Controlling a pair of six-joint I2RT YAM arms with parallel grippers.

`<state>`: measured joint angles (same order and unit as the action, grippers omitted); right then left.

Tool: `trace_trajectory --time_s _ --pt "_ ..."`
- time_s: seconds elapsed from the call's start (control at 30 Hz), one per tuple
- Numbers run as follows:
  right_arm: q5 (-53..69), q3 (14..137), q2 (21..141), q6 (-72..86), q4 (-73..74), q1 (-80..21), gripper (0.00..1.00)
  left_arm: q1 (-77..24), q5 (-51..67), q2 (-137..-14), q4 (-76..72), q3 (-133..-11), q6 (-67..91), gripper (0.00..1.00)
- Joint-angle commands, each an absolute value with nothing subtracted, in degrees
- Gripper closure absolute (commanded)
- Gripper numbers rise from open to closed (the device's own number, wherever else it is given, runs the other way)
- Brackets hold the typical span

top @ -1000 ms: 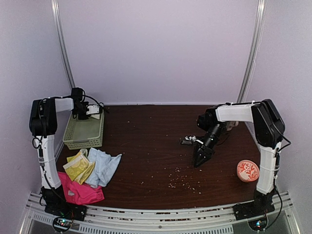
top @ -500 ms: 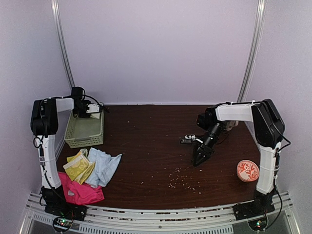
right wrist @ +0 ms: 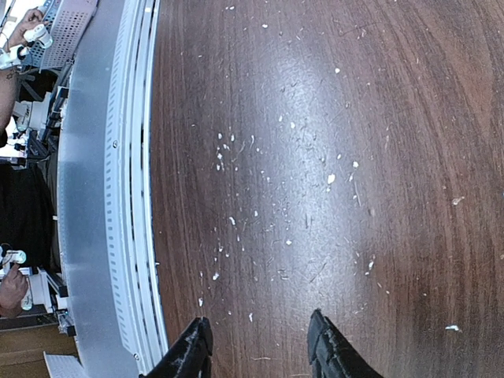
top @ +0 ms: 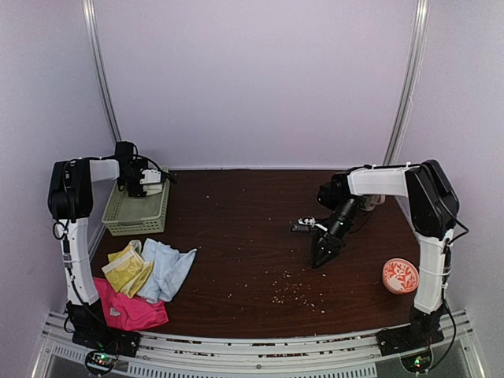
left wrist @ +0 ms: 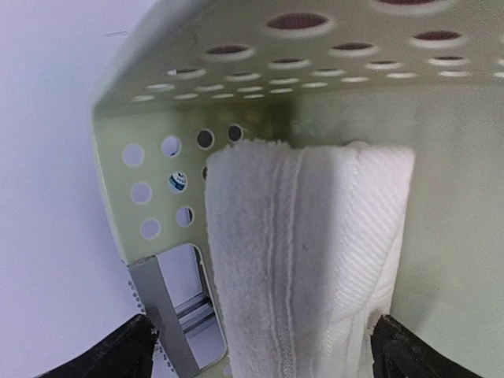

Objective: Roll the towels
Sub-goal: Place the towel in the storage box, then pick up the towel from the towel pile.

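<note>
White towel [left wrist: 299, 260], rolled: lying in basket [left wrist: 465, 197], table [top: 260, 205] far-left corner; left gripper [left wrist: 260, 358] fingers wide astride it. Right gripper [right wrist: 260, 350] half-open, empty. Next: fetch blue towel [top: 169, 268], near-left edge.

Left wrist view: cream-white towel [left wrist: 303, 260] cut off at 6 o'clock edge. Left gripper [left wrist: 260, 356] fingertips [left wrist: 118, 356] seen only as tips at 7 and 5 o'clock. Basket [left wrist: 441, 197] walls ran off 12 and 3 o'clock edges.
Right wrist view: right gripper [right wrist: 260, 350] fingers [right wrist: 189, 354] cropped at 6 o'clock.
Top view: hot-pink towel [top: 134, 311] partly covered at its 12 o'clock by yellow-green towel [top: 126, 269]. Dark item [top: 303, 227] at 10 o'clock of right gripper too small to identify.
</note>
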<state>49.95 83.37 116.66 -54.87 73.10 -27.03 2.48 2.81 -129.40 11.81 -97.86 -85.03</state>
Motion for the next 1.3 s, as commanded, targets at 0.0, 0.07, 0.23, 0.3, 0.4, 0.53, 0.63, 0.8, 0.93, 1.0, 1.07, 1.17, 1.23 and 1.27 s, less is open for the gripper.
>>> trace_trajectory --time_s 0.0,0.07,0.23,0.3,0.4,0.53,0.63,0.8,0.93,1.0,1.07,1.17,1.23,1.27 --pt "49.66 85.07 115.59 -54.81 74.81 -27.18 0.58 1.70 1.61 -126.53 11.76 -95.35 -86.57 0.02" --pt "49.43 85.14 115.18 -54.92 75.13 -27.00 0.58 1.67 1.31 -126.23 11.78 -95.12 -86.36 0.02" --pt "48.97 85.18 114.07 -55.20 76.11 -26.64 0.57 1.54 0.95 -124.07 11.78 -92.87 -85.20 0.02" --pt "48.96 85.00 113.63 -55.33 76.32 -26.40 0.58 1.55 1.42 -122.55 11.78 -91.59 -83.99 0.02" --pt "49.14 85.03 113.42 -55.66 76.65 -26.25 0.57 1.56 2.08 -120.22 10.24 -90.03 -80.85 0.02" --pt "49.64 85.12 113.54 -56.48 76.92 -26.15 0.57 1.22 2.82 -117.51 9.89 -89.27 -77.43 0.02" --pt "49.44 85.91 113.33 -56.90 77.29 -26.06 0.57 0.23 1.81 -115.51 10.08 -89.13 -74.16 0.02" --pt "47.61 88.74 111.39 -55.72 76.78 -24.75 0.57 -2.42 1.35 -110.23 8.57 -89.44 -62.36 0.02" --pt "47.05 94.38 110.77 -53.60 75.91 -23.51 0.57 -7.64 -2.80 -103.88 3.49 -87.75 -48.84 0.02" --pt "46.46 96.91 110.02 -51.32 74.28 -23.24 0.56 -9.63 -1.95 -98.34 0.34 -84.16 -43.74 0.02" --pt "45.14 98.43 108.37 -48.32 71.23 -23.04 0.54 -11.79 -5.91 -93.18 -5.84 -80.01 -35.32 0.02" --pt "42.20 99.86 105.69 -43.93 66.31 -22.69 0.51 -13.21 -12.33 -87.83 -7.46 -78.77 -22.34 0.02" --pt "39.31 100.60 103.91 -39.51 62.81 -22.45 0.50 -13.28 -8.99 -85.63 -3.31 -79.01 -20.17 0.02" --pt "38.08 100.49 103.03 -37.50 60.63 -22.30 0.50 -13.35 -6.95 -84.58 -1.13 -78.74 -19.24 0.02"
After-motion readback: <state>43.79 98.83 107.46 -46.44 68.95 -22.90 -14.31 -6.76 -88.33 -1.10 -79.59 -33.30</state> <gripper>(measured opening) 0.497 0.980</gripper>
